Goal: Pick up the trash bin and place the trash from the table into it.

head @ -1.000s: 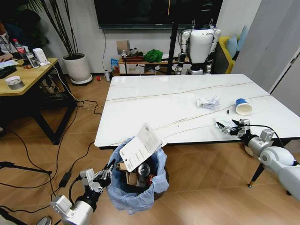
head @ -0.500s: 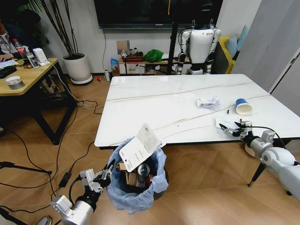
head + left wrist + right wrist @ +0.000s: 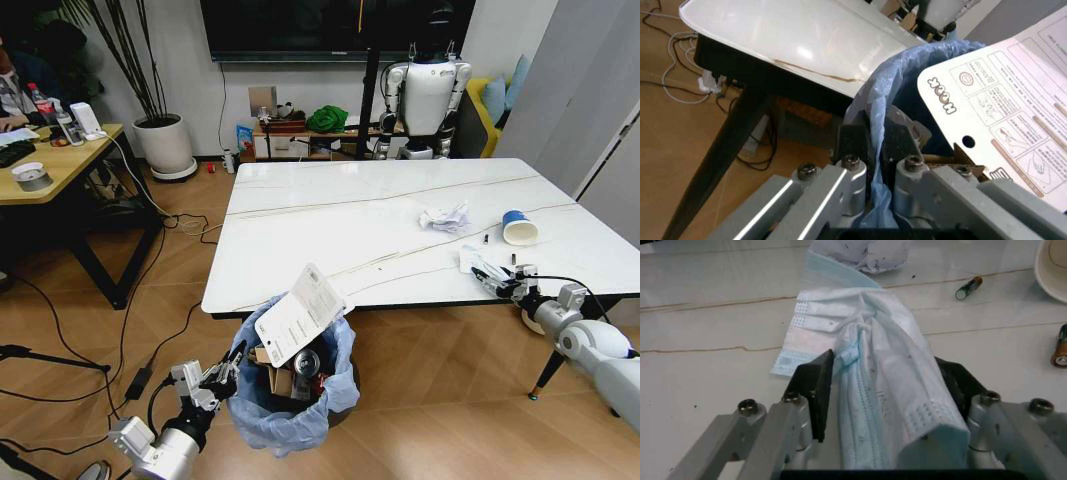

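The trash bin (image 3: 292, 392), lined with a crinkled light-blue bag, is just in front of the table's near edge. My left gripper (image 3: 228, 375) is shut on its rim (image 3: 875, 107). A white printed sheet (image 3: 298, 316) sticks out of it above a can and cardboard. At the table's (image 3: 330, 225) front right edge my right gripper (image 3: 503, 283) is closing on a pale blue face mask (image 3: 870, 340). The mask's far end lies on the marble top. Crumpled white paper (image 3: 445, 216) and a blue-and-white paper cup (image 3: 519, 227) lie farther back on the table.
Two small batteries (image 3: 969, 287) (image 3: 1060, 346) lie on the marble beside the mask. A tan wooden desk (image 3: 50, 165) stands far left, with cables across the floor. Behind the table are a plant pot (image 3: 165, 145), a low shelf and a white humanoid robot (image 3: 428, 95).
My right gripper has come down a little to the mask and begun to close on it. The left gripper and the bin have stayed put.
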`<state>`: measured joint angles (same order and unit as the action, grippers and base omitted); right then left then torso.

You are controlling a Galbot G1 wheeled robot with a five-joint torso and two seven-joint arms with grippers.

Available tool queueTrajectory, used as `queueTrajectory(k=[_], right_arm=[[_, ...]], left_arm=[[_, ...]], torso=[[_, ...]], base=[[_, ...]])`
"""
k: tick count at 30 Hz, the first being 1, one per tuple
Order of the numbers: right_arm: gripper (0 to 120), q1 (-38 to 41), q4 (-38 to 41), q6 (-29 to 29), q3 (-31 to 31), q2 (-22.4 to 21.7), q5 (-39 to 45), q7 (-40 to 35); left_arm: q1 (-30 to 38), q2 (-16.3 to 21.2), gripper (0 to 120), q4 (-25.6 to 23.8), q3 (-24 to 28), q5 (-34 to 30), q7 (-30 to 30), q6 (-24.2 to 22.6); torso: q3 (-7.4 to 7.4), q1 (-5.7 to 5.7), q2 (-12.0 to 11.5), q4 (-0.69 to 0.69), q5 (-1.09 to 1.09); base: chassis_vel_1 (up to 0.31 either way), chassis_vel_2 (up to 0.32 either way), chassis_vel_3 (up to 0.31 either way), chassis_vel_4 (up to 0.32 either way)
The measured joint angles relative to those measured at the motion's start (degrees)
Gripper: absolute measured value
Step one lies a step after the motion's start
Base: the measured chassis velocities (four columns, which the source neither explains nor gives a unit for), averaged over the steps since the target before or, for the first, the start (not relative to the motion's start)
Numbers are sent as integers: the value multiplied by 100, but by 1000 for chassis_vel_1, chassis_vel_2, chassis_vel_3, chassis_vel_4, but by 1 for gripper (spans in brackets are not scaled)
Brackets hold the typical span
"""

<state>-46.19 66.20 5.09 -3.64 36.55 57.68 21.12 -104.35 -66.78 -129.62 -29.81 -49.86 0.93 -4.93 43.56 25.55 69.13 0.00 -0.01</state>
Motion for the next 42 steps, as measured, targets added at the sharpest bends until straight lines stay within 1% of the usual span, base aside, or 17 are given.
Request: queueTrajectory(k=[1, 3, 6, 7, 9, 12, 18, 24, 25, 28, 30, 33, 35, 36, 39, 40, 42], right_arm=[[43, 0, 0, 0, 0, 0, 0, 0], [36, -28, 54, 0, -8, -19, 0, 12], [21, -60, 146, -2, -11, -45, -18, 27], [21, -60, 146, -2, -11, -45, -18, 27], [14, -80, 214, -3, -15, -51, -27, 29], [0, -118, 324, -2, -36, -67, -39, 53], [0, -133, 516, 4, -93, -115, -24, 75], [0, -209, 1029, 4, -291, -306, 84, 73], [0, -249, 1421, -9, -447, -438, 173, 52], [0, -280, 1697, -15, -545, -533, 211, 33], [0, -321, 2083, -18, -661, -670, 243, 8], [0, -362, 3195, -54, -842, -992, 441, -121], [0, -344, 3733, -95, -895, -1146, 573, -205], [0, -344, 3733, -95, -895, -1146, 573, -205], [0, -255, 4441, -128, -907, -1383, 785, -361], [0, -241, 4513, -128, -900, -1408, 801, -380], [0, -137, 5172, -144, -804, -1636, 946, -503]], left_arm=[[0, 0, 0, 0, 0, 0, 0, 0], [-2, 5, 0, 1, 0, 0, 1, 0], [-4, 5, 0, 2, 1, 0, 2, 0], [-4, 5, 0, 2, 1, 0, 2, 0], [-11, 0, 0, 1, 5, 0, 2, 0], [-38, -8, 0, -4, 6, 9, 3, 0], [-49, -11, 0, -25, 14, 23, 3, 0], [-60, -17, 0, -36, 34, 53, 7, 0], [-75, -25, 0, -36, 42, 89, 7, 5], [-78, -32, 0, -36, 52, 106, 7, 7], [-74, -44, 0, -35, 69, 126, 7, 9], [-72, -64, 0, -36, 82, 154, 0, 16], [-78, -66, 0, -41, 78, 158, -2, 18], [-78, -66, 0, -41, 78, 158, -2, 18], [-67, -68, 0, -39, 72, 162, -4, 21], [-65, -69, 0, -34, 72, 163, -4, 22], [-59, -78, 0, -3, 84, 173, -4, 23]], torso=[[0, 0, 0, 0, 0], [0, 0, 0, 0, 3], [1, 0, 0, 0, 4], [1, 0, 0, 0, 4], [1, 0, 0, 0, 3], [1, 0, -1, 1, 1], [1, 0, -1, 0, 1], [1, 0, -1, 0, 2], [1, 0, -1, 0, 0], [1, 0, -1, 0, 1], [1, 0, -1, 1, 0], [1, 0, -2, 0, 0], [1, 0, -2, 1, 1], [1, 0, -2, 1, 1], [1, 1, -2, 0, 1], [1, 0, -2, 1, 1], [1, 0, -2, 1, 0]], base=[[0, 0, 0, 0], [0, 0, 0, 0], [0, 0, 0, 0], [0, 0, 0, 0], [0, 0, 0, 0], [0, 0, 0, 0], [0, 0, 0, 0], [0, 0, 0, 0], [0, 0, 0, 0], [0, 0, 0, 0], [0, 0, 0, 0], [0, 0, 0, 0], [0, 0, 0, 0], [0, 0, 0, 0], [0, 0, 0, 0], [0, 0, 0, 0], [0, 0, 0, 0]])
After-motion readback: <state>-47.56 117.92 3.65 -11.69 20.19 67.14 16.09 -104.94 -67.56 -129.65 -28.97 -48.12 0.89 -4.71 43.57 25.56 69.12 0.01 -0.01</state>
